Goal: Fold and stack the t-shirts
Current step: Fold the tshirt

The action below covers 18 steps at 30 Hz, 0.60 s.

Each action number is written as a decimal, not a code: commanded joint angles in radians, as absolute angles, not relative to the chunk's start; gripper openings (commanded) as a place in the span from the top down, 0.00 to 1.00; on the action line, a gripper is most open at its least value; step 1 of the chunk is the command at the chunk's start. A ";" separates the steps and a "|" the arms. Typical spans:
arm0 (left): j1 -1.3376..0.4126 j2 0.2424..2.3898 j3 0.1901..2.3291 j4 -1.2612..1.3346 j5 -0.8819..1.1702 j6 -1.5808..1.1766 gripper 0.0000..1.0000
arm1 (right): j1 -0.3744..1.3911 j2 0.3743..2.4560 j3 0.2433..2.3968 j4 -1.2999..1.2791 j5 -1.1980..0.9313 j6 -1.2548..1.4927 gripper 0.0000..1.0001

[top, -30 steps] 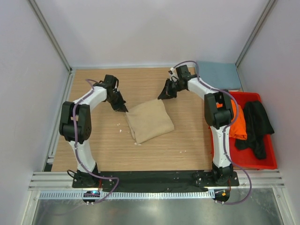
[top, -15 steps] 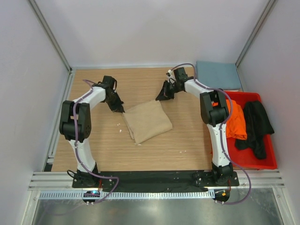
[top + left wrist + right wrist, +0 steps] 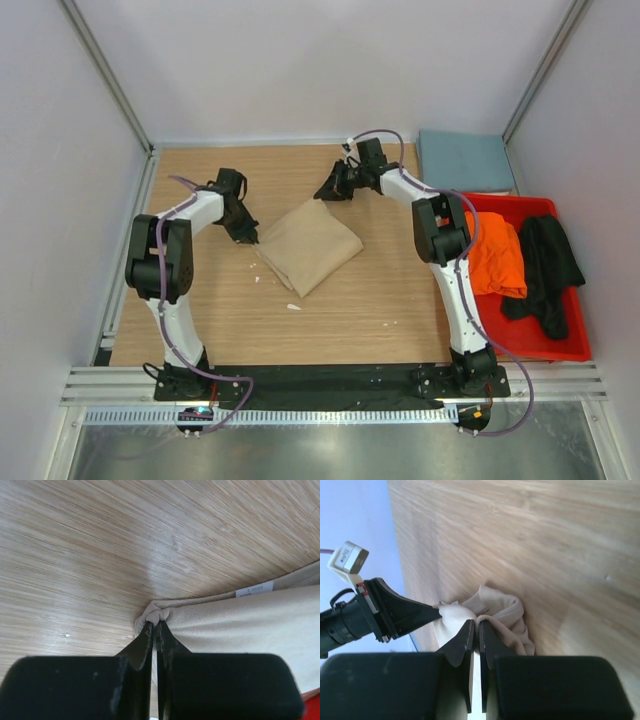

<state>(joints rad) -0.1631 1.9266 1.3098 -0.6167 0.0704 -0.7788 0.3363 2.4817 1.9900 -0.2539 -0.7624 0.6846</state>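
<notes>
Four are counted: a tan-beige cloth t-shirt on the wooden table, a slate blue-grey t-shirt far right, and an orange t-shirt and a black t-shirt in the red plastic bin. Neighbouring tan corners are pinched by the left gripper and the right gripper.

Matt cloth t-shirt, smooth wood table

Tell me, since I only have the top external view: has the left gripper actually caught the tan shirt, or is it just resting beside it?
Observer: It has caught it. In the left wrist view, the left gripper is shut on a bunched corner of the tan shirt.
Operator: And the right one, at the far corner?
Observer: The right wrist view shows the right gripper shut on a puckered fold of the same shirt, down at the wooden tabletop.
</notes>
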 commanded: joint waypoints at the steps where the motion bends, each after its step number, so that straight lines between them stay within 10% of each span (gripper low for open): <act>1: -0.143 1.964 1.261 -0.614 -0.034 -0.782 1.00 | 0.324 2.539 2.098 -0.167 -0.729 0.747 0.92; 10: -0.138 1.910 1.220 -0.584 -0.063 -0.761 0.99 | 0.308 2.580 2.217 -0.339 -0.683 0.690 0.58; 18: -0.132 1.773 1.189 -0.580 -0.031 -0.724 0.57 | 0.281 2.363 2.073 -0.554 -0.617 0.535 0.45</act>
<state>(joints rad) -0.1497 1.8545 1.2137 -0.5510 0.0311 -0.7593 0.2825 2.5317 2.1258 -0.4698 -0.6441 0.6216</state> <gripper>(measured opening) 0.405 0.547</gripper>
